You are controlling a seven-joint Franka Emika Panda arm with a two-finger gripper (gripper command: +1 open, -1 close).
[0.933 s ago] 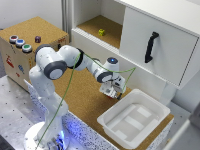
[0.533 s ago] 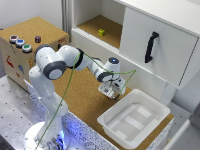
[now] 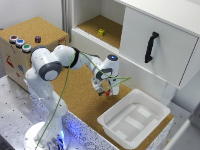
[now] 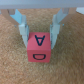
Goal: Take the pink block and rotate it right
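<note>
The robot's two-fingered gripper (image 4: pixel 39 31) is straddling the small reddish-pink lettered cube (image 4: pixel 39 47) held above the brown cork tabletop (image 4: pixel 12 62), fingers flanking it.

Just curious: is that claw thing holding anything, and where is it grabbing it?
Yes: the gripper has its jaws on two opposite sides of the pink block.
</note>
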